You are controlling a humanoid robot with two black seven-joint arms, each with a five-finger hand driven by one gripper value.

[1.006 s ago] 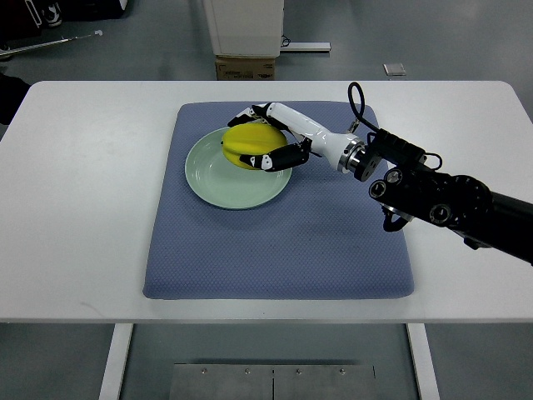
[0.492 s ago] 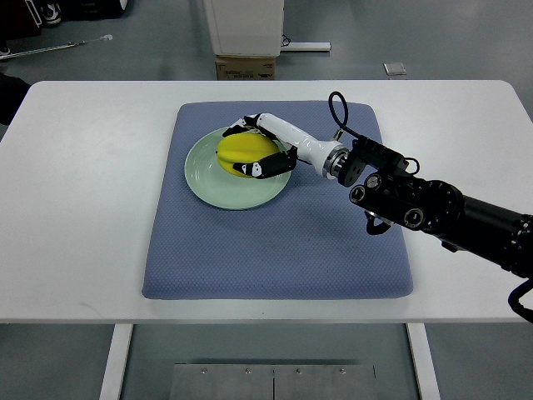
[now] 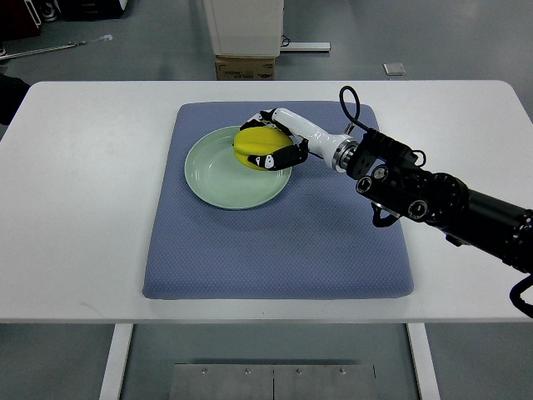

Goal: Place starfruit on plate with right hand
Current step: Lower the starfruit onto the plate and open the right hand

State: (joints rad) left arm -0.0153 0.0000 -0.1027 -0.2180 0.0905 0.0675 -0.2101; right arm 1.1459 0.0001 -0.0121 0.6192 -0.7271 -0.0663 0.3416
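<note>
- Yellow starfruit [image 3: 256, 144] over the far right part of the pale green plate [image 3: 218, 179], close to the rim; contact with the plate surface not discernible.
- Long axis roughly left to right across the picture, slightly tilted, left end towards the plate's middle, right end towards the wrist.
- Gripped by the right hand [image 3: 273, 142]: white fingers with black tips curled over the far side, dark thumb [image 3: 276, 159] pressed along the near side.
- Right arm [image 3: 433, 200] reaching in from the right edge, black forearm low over the mat, white wrist section angled towards the plate.
- Plate set on the far left quarter of a blue-grey mat [image 3: 275, 242], well inside every mat edge.
- Near and left parts of the plate bare, with open room there.
- Mat square-ish, centred on a white table [image 3: 83, 208], wide bare margins of table left and right, narrower strips far and near.
- Near half of the mat uncovered, apart from the arm crossing its right side.
- Beyond the far table edge, a cardboard box [image 3: 246, 67] on the grey floor under a white cabinet base [image 3: 243, 25].
</note>
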